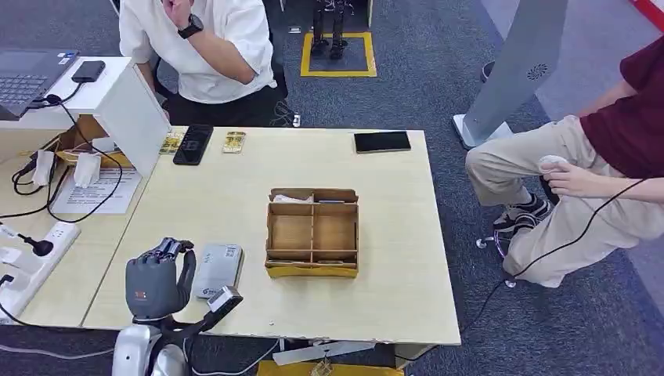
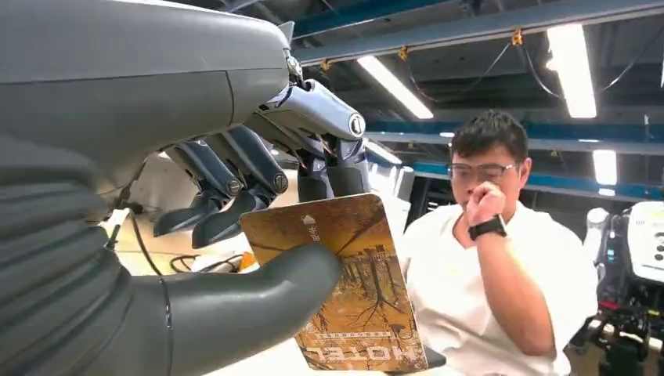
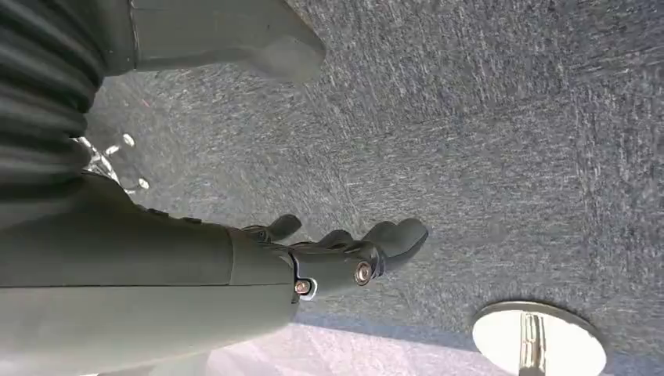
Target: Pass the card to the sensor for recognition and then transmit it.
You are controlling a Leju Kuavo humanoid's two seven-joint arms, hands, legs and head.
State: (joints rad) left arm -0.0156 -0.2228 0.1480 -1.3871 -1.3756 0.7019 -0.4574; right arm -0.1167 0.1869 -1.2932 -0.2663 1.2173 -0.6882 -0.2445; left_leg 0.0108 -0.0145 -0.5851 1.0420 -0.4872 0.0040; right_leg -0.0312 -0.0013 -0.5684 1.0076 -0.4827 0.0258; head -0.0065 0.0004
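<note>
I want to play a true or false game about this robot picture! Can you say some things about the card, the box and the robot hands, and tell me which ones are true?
1. The left robot hand holds a brown card. True.
2. The card lies inside the wooden box. False: it is in the left robot hand, and that hand is beside the grey sensor, not over the box.
3. The right robot hand holds a phone. False: it holds nothing and hangs over the carpet.
4. The wooden box has compartments. True.
5. A black phone lies on the table. True.
</note>
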